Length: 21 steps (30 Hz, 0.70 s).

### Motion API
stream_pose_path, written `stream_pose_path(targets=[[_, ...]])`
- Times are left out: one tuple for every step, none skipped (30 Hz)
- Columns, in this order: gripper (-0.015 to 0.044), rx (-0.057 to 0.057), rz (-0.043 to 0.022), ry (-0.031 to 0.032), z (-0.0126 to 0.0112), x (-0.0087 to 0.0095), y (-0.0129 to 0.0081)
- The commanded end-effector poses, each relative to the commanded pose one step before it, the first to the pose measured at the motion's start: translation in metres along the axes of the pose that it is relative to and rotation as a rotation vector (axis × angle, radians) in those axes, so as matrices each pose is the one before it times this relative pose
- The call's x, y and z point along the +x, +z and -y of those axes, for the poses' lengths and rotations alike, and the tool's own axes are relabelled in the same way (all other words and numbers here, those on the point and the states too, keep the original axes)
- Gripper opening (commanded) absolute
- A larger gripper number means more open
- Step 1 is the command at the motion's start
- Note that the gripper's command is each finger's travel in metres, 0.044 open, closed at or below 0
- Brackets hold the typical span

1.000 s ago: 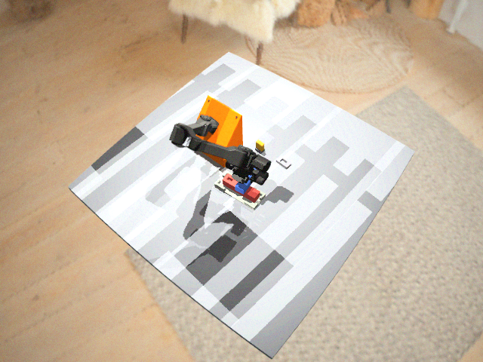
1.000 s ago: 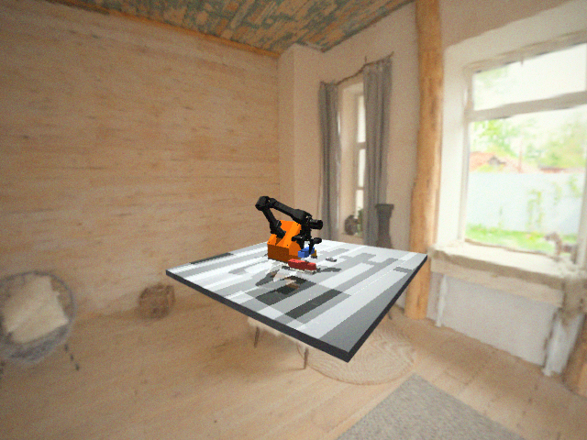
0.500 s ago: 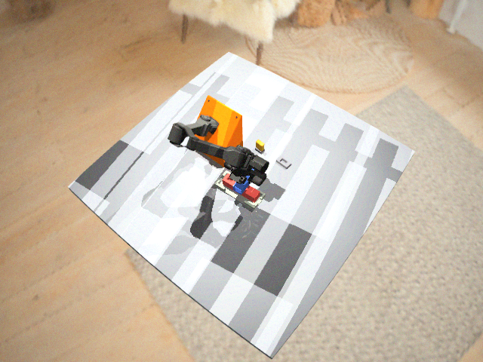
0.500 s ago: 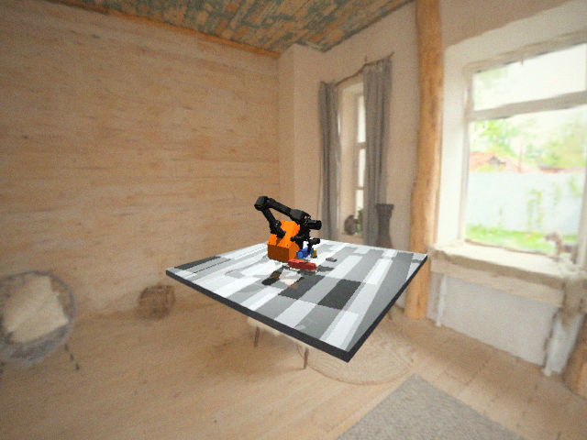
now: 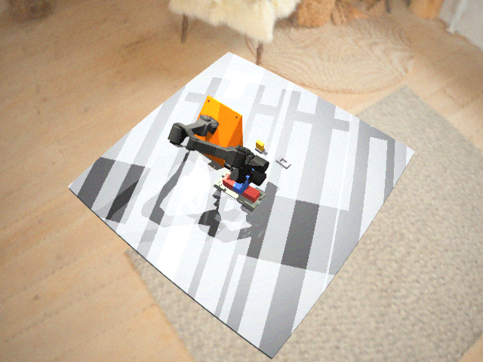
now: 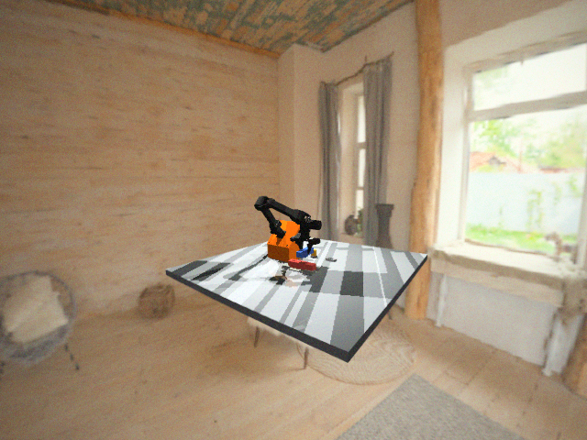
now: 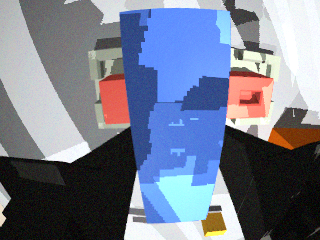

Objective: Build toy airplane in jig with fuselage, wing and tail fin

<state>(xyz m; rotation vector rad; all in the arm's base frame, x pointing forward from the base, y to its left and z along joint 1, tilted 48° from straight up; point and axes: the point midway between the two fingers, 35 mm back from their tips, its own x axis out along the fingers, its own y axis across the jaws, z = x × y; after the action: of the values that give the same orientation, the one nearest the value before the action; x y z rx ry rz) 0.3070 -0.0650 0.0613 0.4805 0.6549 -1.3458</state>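
The red fuselage [image 5: 251,194] [image 6: 302,264] [image 7: 114,102] lies lengthwise in the pale grey-green cradle [image 5: 262,197] [image 7: 95,65]. My gripper [image 5: 246,178] [image 6: 308,249] [image 7: 174,129] is shut on the blue wing [image 5: 240,187] [image 6: 303,253] [image 7: 187,60] and holds it crosswise over the middle of the fuselage. The wing's tab and the fuselage's middle socket are hidden, so I cannot tell if they meet. The tail socket shows empty at the fuselage's right end in the wrist view. The yellow tail fin [image 5: 259,145] [image 6: 314,253] [image 7: 214,225] stands apart on the table.
A small grey bracket-shaped outline [image 5: 281,164] [image 6: 331,259] lies beyond the tail fin, farther from the arm's base. The orange base block [image 5: 224,117] [image 6: 282,251] [image 7: 300,137] stands close to the cradle's tail end. The arm reaches over from it.
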Motion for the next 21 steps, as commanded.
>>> stream_pose_path(targets=[[0.0195,0.0034,0.00585,0.00087,0.00021,-0.00002,0.00062],[0.0195,0.0,-0.00002,0.0,-0.00002,0.00027,0.0],[0.0195,0.0,-0.00006,0.00001,-0.00005,0.0008,0.0],[0.0195,0.0,-0.0001,0.00001,-0.00008,0.00133,0.0],[0.0195,0.0,-0.0001,0.00002,-0.00009,0.00163,0.0],[0.0195,0.0,-0.00008,0.00002,-0.00008,0.00163,0.0],[0.0195,0.0,-0.00007,0.00001,-0.00007,0.00163,0.00001],[0.0195,0.0,-0.00005,0.00001,-0.00006,0.00162,0.00001],[0.0195,0.0,-0.00003,0.00001,-0.00005,0.00162,0.00002],[0.0195,0.0,-0.00001,0.00001,-0.00003,0.00162,0.00002],[0.0195,0.0,0.00001,0.00001,-0.00002,0.00162,0.00003],[0.0195,0.0,0.00002,0.0,-0.00002,0.00161,0.00003],[0.0195,0.0,0.00004,0.0,-0.00001,0.00161,0.00003],[0.0195,0.0,0.00006,0.0,0.0,0.00161,0.00004],[0.0195,0.0,0.00008,0.0,0.00001,0.00161,0.00004],[0.0195,0.0,0.00009,-0.00001,0.00002,0.00161,0.00005],[0.0195,0.0,0.00011,-0.00001,0.00003,0.0016,0.00005],[0.0195,0.0,0.00013,-0.00001,0.00004,0.0016,0.00006],[0.0195,0.0,0.00015,-0.00002,0.00005,0.0016,0.00006],[0.0195,0.0,0.00017,-0.00002,0.00007,0.00159,0.00006],[0.0195,0.0,0.00018,-0.00002,0.00008,0.00159,0.00007]])
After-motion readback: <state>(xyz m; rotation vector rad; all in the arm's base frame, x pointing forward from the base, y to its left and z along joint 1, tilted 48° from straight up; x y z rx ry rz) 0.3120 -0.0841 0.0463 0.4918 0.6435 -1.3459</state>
